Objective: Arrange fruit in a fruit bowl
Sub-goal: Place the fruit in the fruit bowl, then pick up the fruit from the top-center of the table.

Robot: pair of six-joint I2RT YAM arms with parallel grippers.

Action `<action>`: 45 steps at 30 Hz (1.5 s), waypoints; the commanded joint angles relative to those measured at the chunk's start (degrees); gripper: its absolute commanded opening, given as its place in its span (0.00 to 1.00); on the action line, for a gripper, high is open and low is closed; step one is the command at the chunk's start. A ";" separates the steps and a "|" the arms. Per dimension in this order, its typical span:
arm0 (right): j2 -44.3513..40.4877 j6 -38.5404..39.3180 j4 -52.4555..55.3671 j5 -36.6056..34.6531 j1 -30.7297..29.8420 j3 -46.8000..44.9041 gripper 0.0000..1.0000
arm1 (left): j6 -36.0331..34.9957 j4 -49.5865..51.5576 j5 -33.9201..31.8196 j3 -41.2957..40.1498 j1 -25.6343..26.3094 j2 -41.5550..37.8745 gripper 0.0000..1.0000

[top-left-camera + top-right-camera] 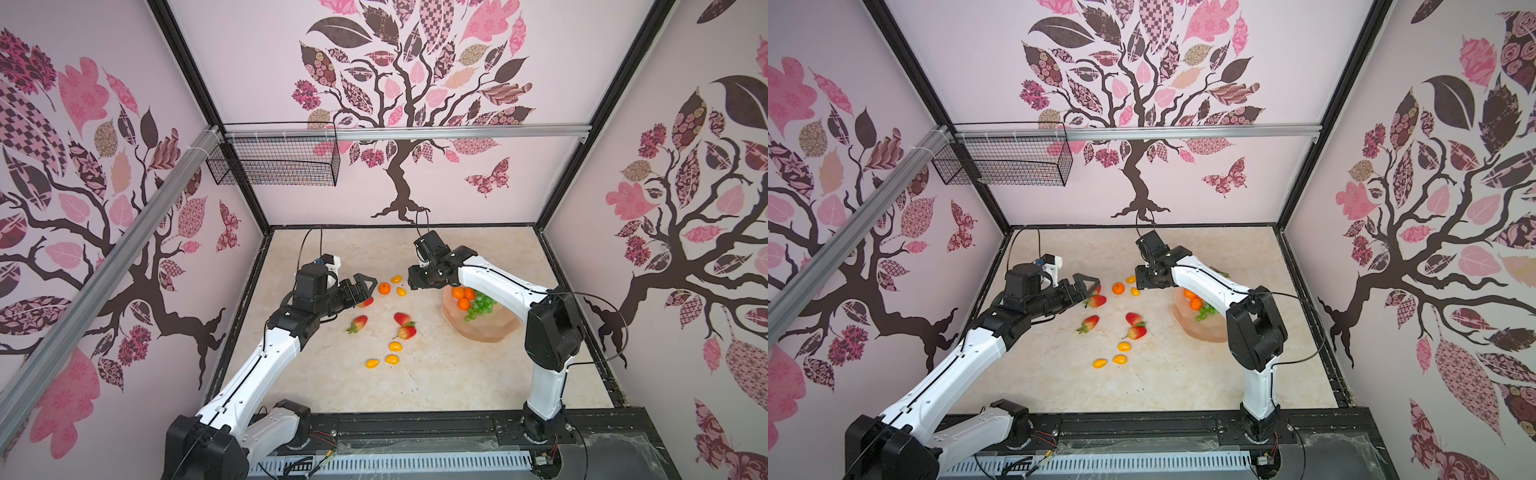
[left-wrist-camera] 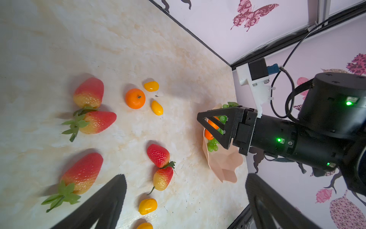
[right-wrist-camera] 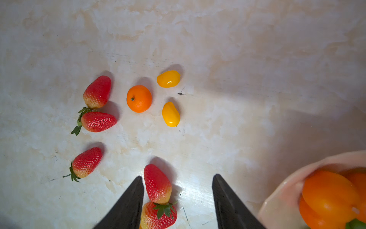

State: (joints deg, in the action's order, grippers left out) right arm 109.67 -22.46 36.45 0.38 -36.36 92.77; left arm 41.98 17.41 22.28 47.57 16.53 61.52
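Glossy dimpled strawberries (image 3: 97, 92), scalloped translucent bowl (image 2: 227, 168)

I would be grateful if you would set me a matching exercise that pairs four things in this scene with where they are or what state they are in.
Things:
1. green grape bunch
2. strawberries
3. wire mesh basket
4. right end effector

Places or states:
A. hung on the metal rail
B. open, holding nothing
C. in the fruit bowl
D. lying on the table

Pairs: 1-C, 2-D, 3-A, 4-B
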 commanded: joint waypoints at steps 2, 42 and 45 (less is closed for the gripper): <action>5.08 1.34 3.23 -0.38 -1.34 5.80 0.59 | -0.97 0.08 3.82 -2.51 -3.89 -1.64 0.98; 38.70 2.40 16.21 -6.68 -5.94 44.05 0.57 | 2.71 -7.07 10.98 -6.09 -18.18 0.72 0.98; 40.06 2.38 16.89 -6.32 -5.99 46.02 0.57 | 2.76 -7.23 11.38 -6.00 -18.45 1.23 0.98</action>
State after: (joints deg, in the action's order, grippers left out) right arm 146.80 -20.53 51.77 -5.15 -42.04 135.94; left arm 44.18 12.29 32.34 43.00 -1.58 62.37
